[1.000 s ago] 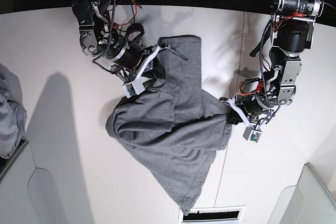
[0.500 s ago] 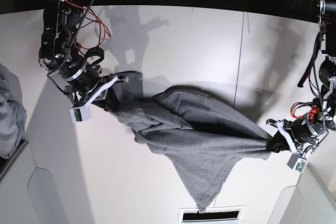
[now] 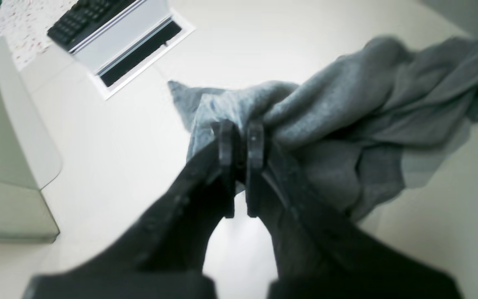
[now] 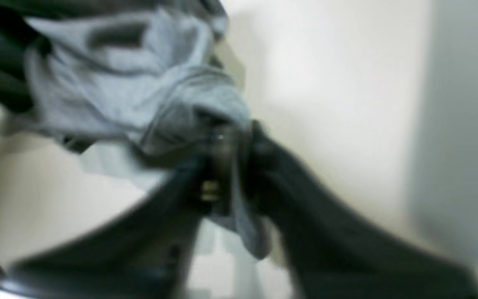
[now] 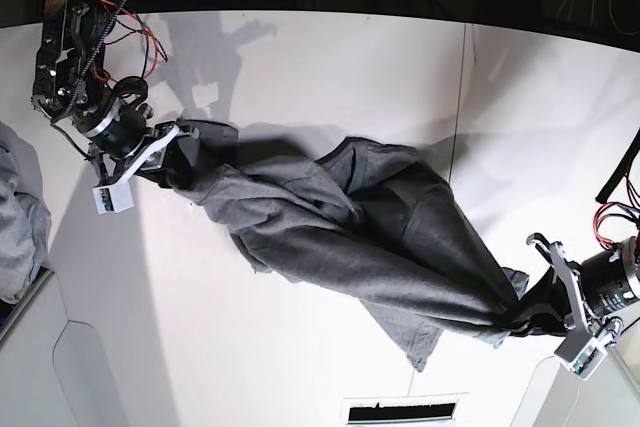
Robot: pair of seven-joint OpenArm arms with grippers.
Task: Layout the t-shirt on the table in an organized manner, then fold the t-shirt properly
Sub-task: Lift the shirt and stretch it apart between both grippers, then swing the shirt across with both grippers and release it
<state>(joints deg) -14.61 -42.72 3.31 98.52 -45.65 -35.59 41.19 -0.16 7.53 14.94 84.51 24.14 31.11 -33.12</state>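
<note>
Across the white tabletop (image 5: 330, 57) the t-shirt (image 5: 370, 237) now hangs as a long diagonal band between the two arms, where a second ago it lay bunched in a heap near the middle. Both arms have swung outward, the right gripper (image 5: 160, 152) toward the far left of the base view and the left gripper (image 5: 530, 312) toward the near right corner, so the cloth is drawn taut. That suggests the spreading step is under way, though the shirt is far from flat.

The left wrist view shows the left arm's fingers (image 3: 226, 153) pressed close together on a gathered fold of grey cloth. The right wrist view is blurred, yet the right arm's fingers (image 4: 222, 166) appear to be pinching a wad of fabric too.

The heather-grey shirt is twisted and deeply creased along its length, with one loose corner trailing toward the near edge.
</note>
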